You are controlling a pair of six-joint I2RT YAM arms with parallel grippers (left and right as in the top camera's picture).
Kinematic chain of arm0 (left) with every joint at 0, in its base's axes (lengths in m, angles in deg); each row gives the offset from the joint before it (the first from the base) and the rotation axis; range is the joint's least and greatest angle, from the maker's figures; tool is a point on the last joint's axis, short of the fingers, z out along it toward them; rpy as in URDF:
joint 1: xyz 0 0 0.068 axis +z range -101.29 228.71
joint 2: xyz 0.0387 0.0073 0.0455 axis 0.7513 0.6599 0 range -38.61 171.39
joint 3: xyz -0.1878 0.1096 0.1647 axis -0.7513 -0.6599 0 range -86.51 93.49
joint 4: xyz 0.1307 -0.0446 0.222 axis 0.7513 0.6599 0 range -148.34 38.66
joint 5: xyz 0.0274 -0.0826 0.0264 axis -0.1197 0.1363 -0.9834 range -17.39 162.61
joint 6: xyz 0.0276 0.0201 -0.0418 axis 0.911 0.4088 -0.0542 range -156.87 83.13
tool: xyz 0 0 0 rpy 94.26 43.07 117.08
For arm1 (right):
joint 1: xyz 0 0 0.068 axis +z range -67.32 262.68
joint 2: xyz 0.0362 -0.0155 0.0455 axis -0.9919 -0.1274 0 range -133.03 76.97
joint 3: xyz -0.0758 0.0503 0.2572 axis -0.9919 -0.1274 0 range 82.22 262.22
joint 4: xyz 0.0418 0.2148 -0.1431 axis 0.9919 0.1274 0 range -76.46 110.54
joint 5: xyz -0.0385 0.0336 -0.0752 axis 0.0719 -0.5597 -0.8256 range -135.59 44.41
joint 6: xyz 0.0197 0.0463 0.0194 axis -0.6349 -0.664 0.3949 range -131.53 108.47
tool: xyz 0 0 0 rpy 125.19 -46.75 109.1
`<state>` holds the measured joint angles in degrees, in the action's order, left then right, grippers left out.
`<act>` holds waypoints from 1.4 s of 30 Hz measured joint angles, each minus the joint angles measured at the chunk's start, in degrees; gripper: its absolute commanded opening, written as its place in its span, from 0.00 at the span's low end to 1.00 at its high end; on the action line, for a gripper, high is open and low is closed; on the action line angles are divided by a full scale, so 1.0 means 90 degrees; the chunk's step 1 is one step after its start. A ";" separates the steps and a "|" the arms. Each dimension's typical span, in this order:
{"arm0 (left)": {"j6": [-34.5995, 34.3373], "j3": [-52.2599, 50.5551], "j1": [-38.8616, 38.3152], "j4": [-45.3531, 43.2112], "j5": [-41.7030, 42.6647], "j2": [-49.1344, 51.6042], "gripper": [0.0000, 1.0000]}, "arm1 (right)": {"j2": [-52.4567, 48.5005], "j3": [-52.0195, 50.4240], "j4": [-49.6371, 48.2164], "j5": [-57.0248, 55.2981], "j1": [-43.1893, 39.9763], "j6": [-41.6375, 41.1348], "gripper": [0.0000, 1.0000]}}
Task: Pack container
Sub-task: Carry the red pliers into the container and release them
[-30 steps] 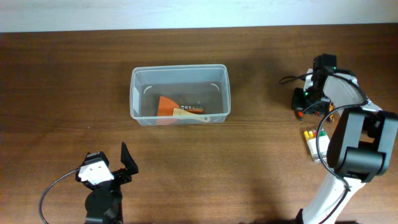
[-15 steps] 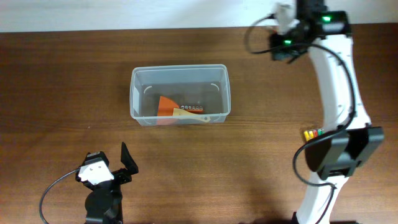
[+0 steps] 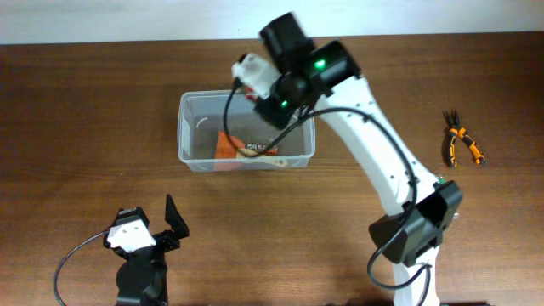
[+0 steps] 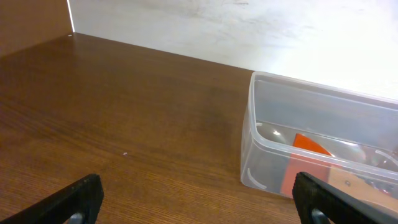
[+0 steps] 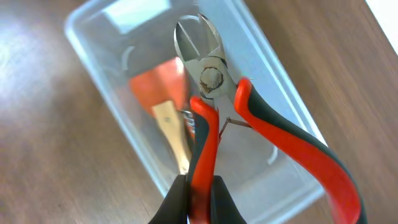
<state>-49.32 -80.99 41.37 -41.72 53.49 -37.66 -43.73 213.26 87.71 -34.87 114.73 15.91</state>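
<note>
The clear plastic container [image 3: 184,127] stands at the table's back centre. An orange scraper with a wooden handle [image 3: 226,146] lies inside it. My right gripper [image 3: 257,87] hovers over the container's far edge. It is shut on one handle of red-handled cutters [image 5: 212,73], whose jaws point out over the container [image 5: 102,62] and the scraper [image 5: 158,84]. My left gripper [image 3: 146,228] is open and empty at the front left, well short of the container [image 4: 323,118]. Its fingers frame bare table in the left wrist view [image 4: 199,202].
Orange-and-black pliers [image 3: 461,144] lie on the table at the right. The right arm spans from its base at the front right to the container. A dark strip of small bits [image 3: 259,146] lies in the container beside the scraper.
My right arm has swung from the far right of the table, along the back, to above the container, carrying the red cutters. The left arm has not moved.
</note>
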 measured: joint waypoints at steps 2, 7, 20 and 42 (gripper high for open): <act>0.0000 0.0000 0.0000 0.0000 0.0000 0.0000 0.99 | 0.0000 0.0000 0.0000 -0.0002 0.0131 0.0131 0.04; 0.0000 0.0000 0.0000 0.0000 0.0000 0.0000 0.99 | -0.0160 -0.0017 -0.0017 -0.0005 0.0231 0.0308 0.04; 0.0000 0.0000 0.0000 0.0000 0.0000 0.0000 0.99 | -0.1795 -0.0313 -0.0180 -0.0007 0.0211 0.0359 0.17; 0.0000 0.0000 0.0000 0.0000 0.0000 0.0000 0.99 | -0.1005 0.1457 0.1605 -0.1224 -0.1530 -0.1239 0.73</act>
<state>-49.32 -80.99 41.37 -41.72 53.49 -37.66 -52.78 226.37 102.16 -45.88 100.96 4.77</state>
